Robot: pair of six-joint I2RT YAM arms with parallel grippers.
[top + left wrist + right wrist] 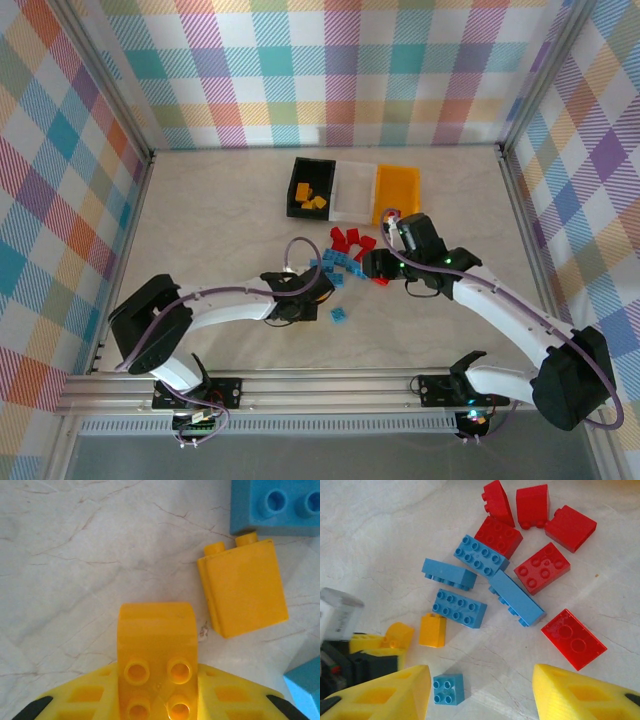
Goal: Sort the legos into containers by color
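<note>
Pinches a seemingly light, rigid, slick yellow brick (156,630) across flat sides in left gripper (157,696); holds right gripper (480,690) spread wide over loose legos (515,597).

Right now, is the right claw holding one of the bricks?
No, the right claw is open, its fingers spread wide with nothing gripped between them.

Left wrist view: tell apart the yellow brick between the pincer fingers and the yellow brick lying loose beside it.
The gripped brick sits between the left pincer's fingers; the loose brick lies free on the table. The gripped brick faces four studs at the camera; the loose brick lies on its side, two studs in profile. Both are yellow-orange.
</note>
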